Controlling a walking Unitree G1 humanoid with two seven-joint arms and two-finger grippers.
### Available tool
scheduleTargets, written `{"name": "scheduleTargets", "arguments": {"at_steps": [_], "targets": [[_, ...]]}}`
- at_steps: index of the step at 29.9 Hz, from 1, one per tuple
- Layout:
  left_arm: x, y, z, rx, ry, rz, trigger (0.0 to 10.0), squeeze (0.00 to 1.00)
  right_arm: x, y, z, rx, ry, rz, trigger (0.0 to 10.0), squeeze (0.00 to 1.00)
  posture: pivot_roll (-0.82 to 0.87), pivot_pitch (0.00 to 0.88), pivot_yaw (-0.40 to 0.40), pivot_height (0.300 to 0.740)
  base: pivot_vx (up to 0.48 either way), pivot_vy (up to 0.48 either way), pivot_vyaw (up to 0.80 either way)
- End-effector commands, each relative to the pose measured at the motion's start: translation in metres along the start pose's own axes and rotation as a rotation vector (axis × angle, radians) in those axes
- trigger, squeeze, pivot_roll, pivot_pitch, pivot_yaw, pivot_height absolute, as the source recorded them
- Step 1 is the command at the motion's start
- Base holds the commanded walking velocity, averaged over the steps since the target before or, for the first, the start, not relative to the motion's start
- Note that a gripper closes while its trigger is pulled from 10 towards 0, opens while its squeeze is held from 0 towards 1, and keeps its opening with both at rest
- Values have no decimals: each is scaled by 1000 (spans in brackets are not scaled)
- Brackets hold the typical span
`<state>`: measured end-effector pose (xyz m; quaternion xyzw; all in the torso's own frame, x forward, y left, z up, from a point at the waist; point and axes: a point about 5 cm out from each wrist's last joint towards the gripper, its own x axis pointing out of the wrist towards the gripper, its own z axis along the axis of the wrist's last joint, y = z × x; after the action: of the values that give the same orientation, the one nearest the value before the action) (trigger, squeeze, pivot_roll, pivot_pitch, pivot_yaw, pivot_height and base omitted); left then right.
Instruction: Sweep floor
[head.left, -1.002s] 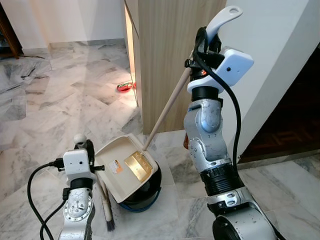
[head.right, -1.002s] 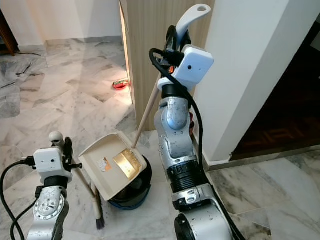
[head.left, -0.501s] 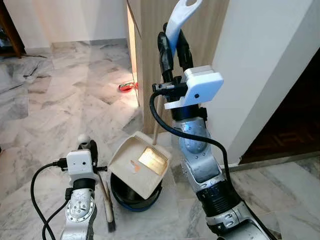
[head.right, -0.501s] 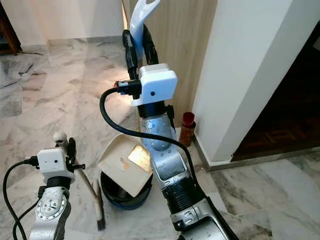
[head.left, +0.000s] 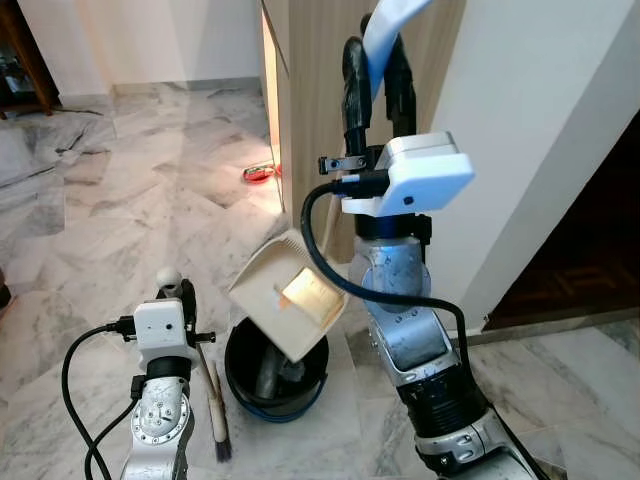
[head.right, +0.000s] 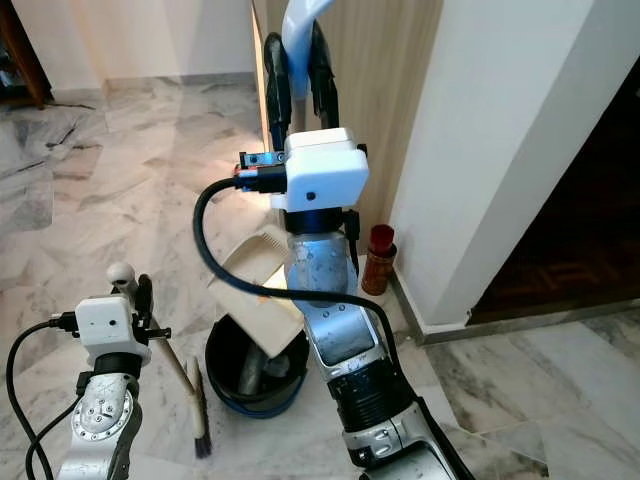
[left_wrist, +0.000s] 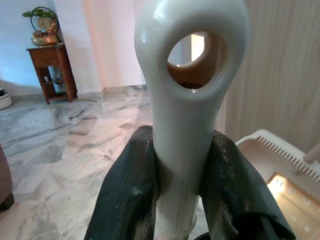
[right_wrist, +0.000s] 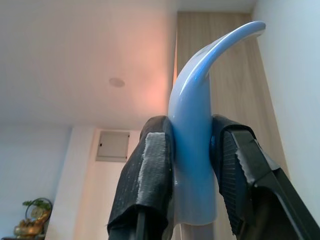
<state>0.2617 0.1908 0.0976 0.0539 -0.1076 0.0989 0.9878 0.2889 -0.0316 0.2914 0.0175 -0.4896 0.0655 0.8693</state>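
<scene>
the beige dustpan (head.left: 290, 296) hangs tilted over the black bin (head.left: 274, 376), its lower edge dipping into the bin's open top. the right gripper (head.left: 379, 70), raised high in front of the wooden cabinet (head.left: 310, 110), has its fingers pinched on the dustpan's pale blue handle top (right_wrist: 196, 150). low beside the bin, the left gripper (left_wrist: 182, 165) clamps the white looped handle (left_wrist: 187, 75) of the brush (head.left: 214, 420), whose bristles rest on the marble floor (head.left: 120, 220). a small brown bottle (head.right: 378, 260) stands by the white wall (head.left: 540, 130)
</scene>
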Motion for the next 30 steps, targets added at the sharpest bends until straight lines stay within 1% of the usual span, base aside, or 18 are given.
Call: {"name": "scheduleTargets", "arguments": {"at_steps": [1,20,21,24,28,30], "targets": [[3,2,13,7,-71,-2,10000,0,4,4,17,48,-84,-36,10000,0,140,0,-61,740,0,0,0],[3,2,13,7,-70,-2,10000,0,4,5,18,29,-89,-49,10000,0,140,0,-61,740,0,0,0],[3,3,14,13,-74,4,10000,0,2,11,31,-28,-171,-16,10000,0,149,0,-66,740,0,0,0],[3,5,15,20,-79,10,10000,0,-2,20,46,-127,-281,24,10000,0,154,0,-68,740,0,0,0],[3,5,15,21,-79,11,10000,0,-3,22,48,-131,-292,33,10000,0,153,0,-68,740,0,0,0],[3,5,15,21,-80,12,10000,0,-3,23,48,-117,-280,26,10000,0,155,0,-70,740,0,0,0]]}}
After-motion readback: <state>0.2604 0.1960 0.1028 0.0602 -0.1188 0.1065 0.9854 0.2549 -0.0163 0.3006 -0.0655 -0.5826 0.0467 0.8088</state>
